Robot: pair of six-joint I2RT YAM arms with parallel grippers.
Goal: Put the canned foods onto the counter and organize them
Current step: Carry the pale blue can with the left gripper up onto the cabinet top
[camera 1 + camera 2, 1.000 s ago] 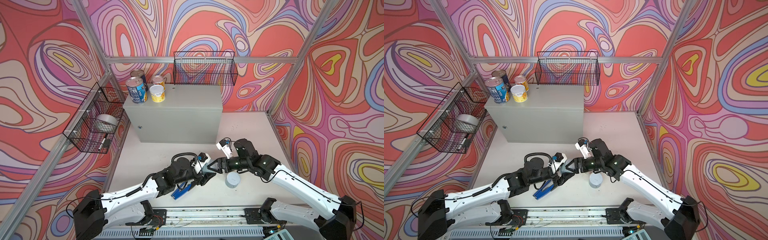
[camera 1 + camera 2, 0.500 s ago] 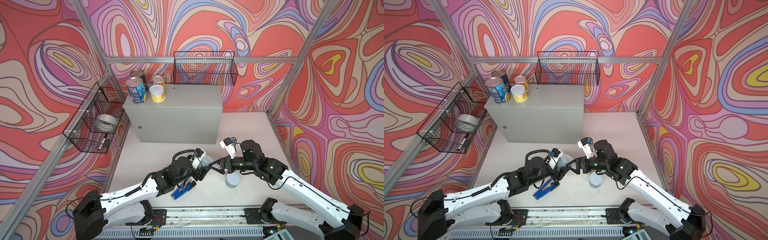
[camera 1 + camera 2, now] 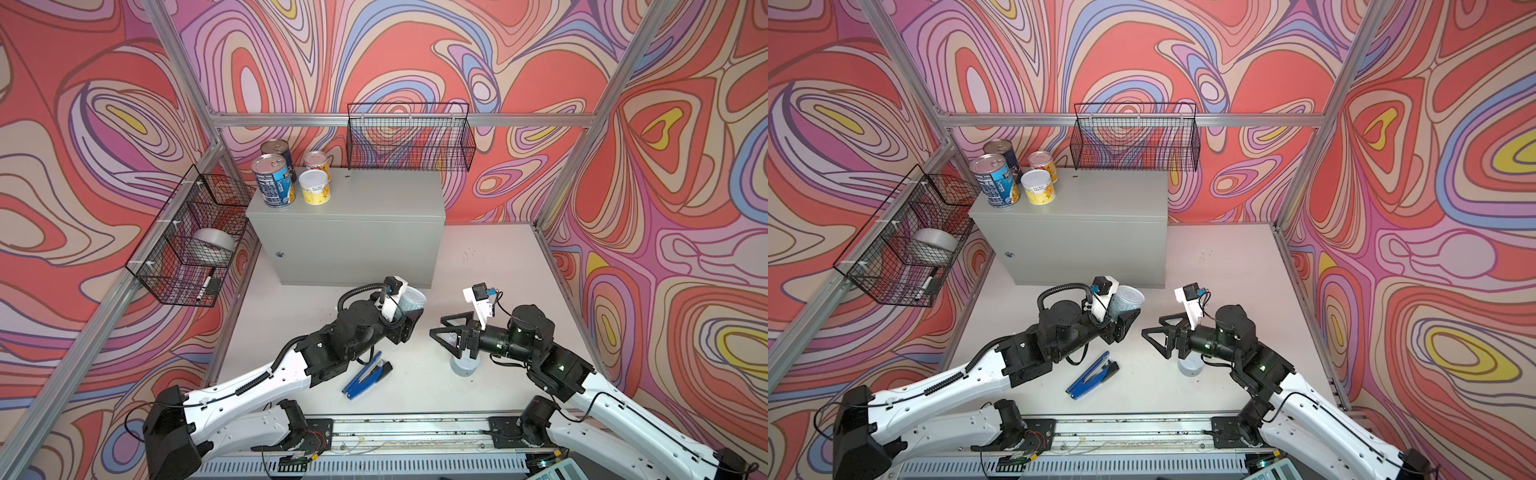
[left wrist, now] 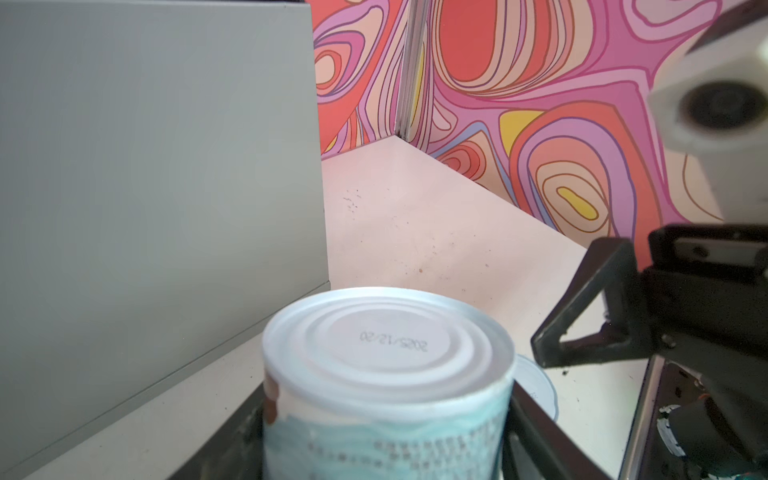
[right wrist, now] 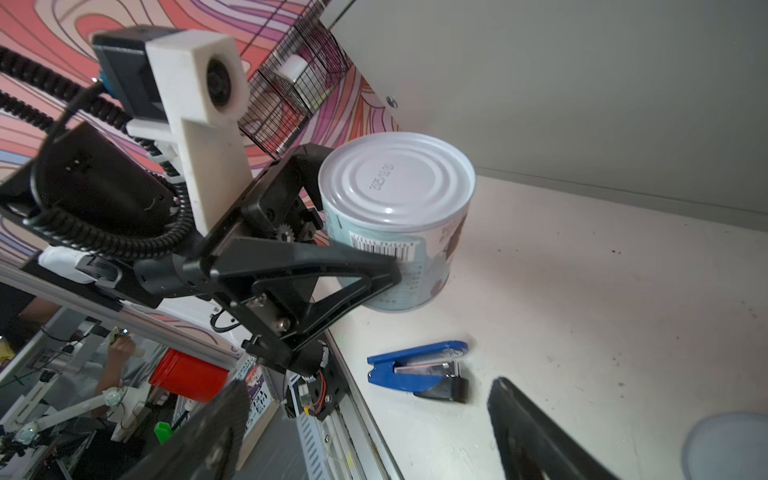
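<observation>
1. Between the black fingers of the left gripper [image 3: 406, 312]: a short, white-lidded, teal-labelled tin [image 3: 412, 301], clamped by its sides and lifted clear of the pale table [image 3: 478, 266]. It is slightly tilted, with its ribbed end facing up [image 5: 397, 195].
2. Just ahead of that gripper: the counter [image 3: 353, 237], a large plain grey metal cabinet. The held tin is near the foot of its front face, and the right wrist view shows a gap between them.
3. Far above and beyond both grippers, at one back corner of the counter's top, four tins stand upright and close together: two tall blue-labelled tins [image 3: 272, 180], a small orange tin [image 3: 318, 162] and a short yellow-labelled tin [image 3: 315, 187].
4. Right gripper [image 3: 436, 326]: points at the left gripper, near it but apart. Its fingers are spread wide with nothing between them.
5. Directly under the right gripper: a short pale-lidded tin [image 3: 464, 366], upright on the table and partly hidden by the fingers.
6. Under the left forearm, on the table: a blue stapler [image 3: 365, 376], lying flat.
</observation>
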